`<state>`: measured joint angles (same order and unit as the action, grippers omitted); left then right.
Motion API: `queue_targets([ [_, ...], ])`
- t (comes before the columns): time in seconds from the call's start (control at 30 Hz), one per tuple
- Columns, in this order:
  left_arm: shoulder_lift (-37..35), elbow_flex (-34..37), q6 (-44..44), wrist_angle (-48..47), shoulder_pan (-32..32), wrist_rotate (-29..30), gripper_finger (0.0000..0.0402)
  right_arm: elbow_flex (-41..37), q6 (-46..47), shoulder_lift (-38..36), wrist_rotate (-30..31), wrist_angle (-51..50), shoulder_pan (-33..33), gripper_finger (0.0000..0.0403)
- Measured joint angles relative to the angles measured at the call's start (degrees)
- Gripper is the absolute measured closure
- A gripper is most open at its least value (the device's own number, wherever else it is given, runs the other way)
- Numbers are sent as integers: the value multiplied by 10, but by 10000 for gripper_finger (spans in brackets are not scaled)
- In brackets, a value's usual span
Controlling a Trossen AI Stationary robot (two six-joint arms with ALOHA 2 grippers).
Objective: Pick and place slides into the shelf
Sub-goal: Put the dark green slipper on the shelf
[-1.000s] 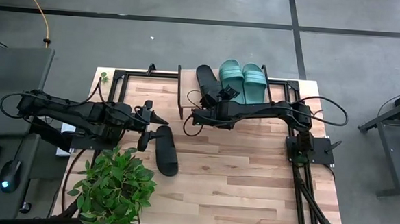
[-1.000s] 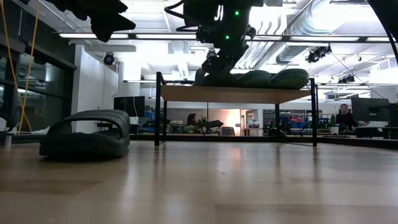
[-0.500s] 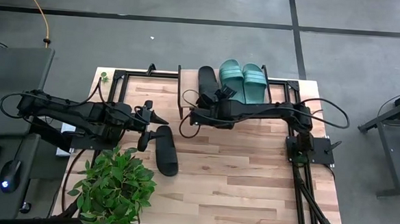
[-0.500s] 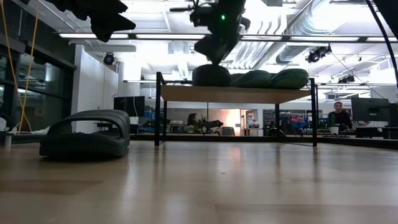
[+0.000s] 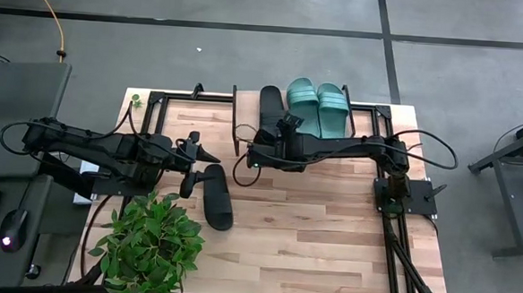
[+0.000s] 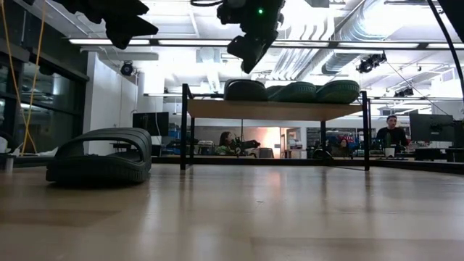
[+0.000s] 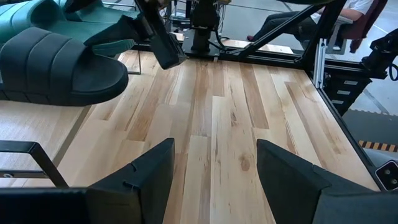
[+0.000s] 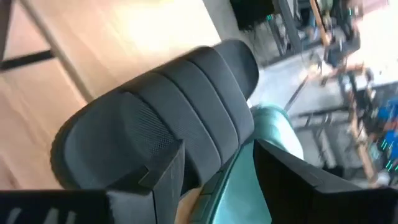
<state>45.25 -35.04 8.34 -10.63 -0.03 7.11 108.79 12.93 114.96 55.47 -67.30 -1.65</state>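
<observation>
The shelf [image 5: 370, 125] stands at the table's far edge. On its plank top lie a black slide [image 5: 270, 105] [image 6: 245, 90] [image 8: 168, 118] [image 7: 56, 62] and, to its right, two teal slides [image 5: 317, 107] [image 6: 315, 91]. All three rest on their soles. My right gripper [image 5: 287, 124] [image 6: 250, 52] [image 8: 217, 180] is open and hangs above the black slide's near end, clear of it. The second black slide [image 5: 216, 195] [image 6: 101, 156] lies sole-down on the table. My left gripper [image 5: 203, 152] [image 7: 214, 168] is open and hovers just beyond its far end.
A potted plant [image 5: 149, 244] stands at the table's near left corner, close to the loose black slide. Black metal frames [image 5: 160, 105] edge the table's left and right sides. Bare wood [image 5: 311, 221] spreads over the middle and near right. People sit in the room beyond [image 6: 391, 134].
My right gripper has set the black slide down on the shelf top and moved clear of it. The slide, tilted under the gripper a second ago, now lies flat beside the teal slides. My left arm has kept still.
</observation>
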Motion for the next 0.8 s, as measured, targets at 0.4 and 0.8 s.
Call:
queue_targets([
  [0.4,0,0,-1,-2,0,0,192,0,-214,0,-159,133,66,221],
  [0.8,0,0,-5,-13,0,0,192,0,-255,0,-240,192,89,221],
])
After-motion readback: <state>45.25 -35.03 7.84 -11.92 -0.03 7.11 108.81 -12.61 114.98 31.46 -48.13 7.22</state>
